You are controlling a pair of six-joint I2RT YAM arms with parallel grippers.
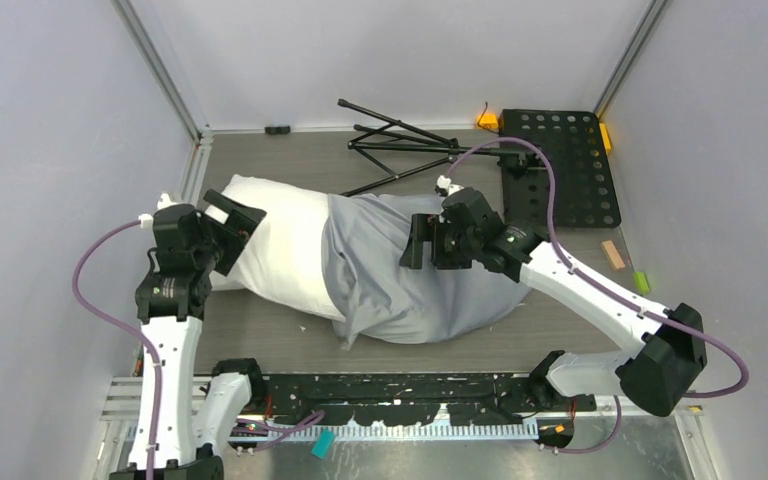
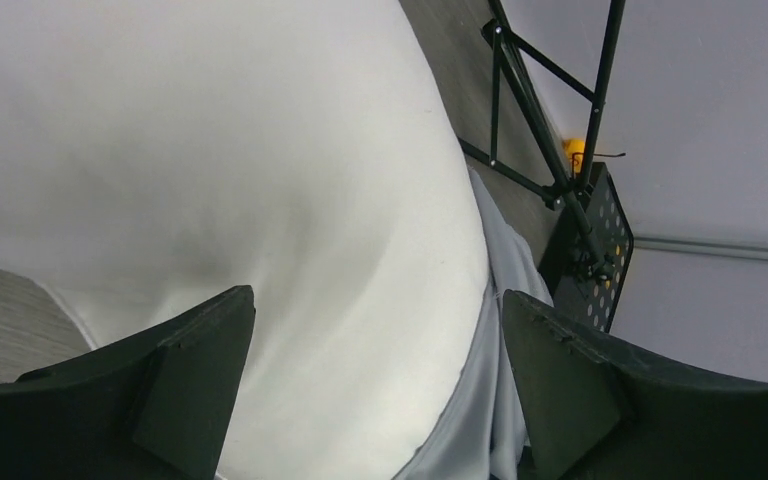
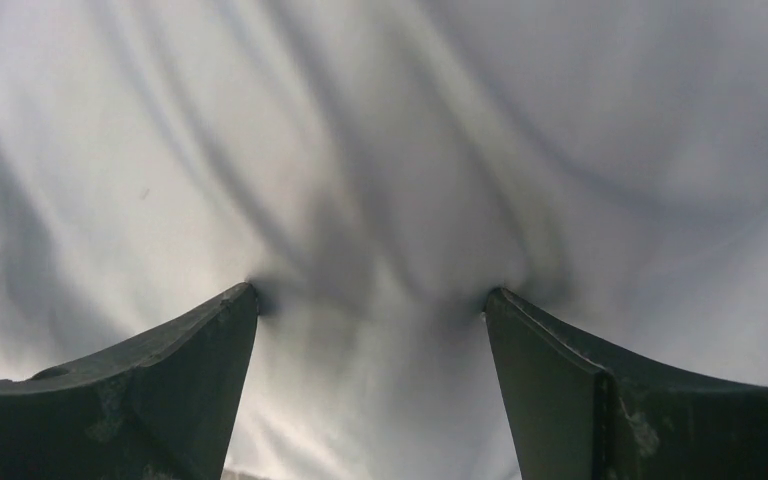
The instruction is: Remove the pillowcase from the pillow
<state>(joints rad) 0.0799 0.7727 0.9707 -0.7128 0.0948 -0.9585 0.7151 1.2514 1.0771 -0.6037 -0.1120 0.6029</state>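
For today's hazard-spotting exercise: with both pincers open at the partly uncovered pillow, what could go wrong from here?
1. The right pincer presses, open, into the pillowcase. If it closes, it may pinch the pillow beneath too and drag both.
2. The left pincer is open above the bare end, so nothing anchors the pillow against a pull.
3. The tripod lies close behind, and swept fabric might snag it.

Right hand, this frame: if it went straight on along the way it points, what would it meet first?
The blue-grey fabric pillowcase. The right hand points squarely at it with jaws open, and its fingertips seem to dent the cloth, so contact looks immediate.
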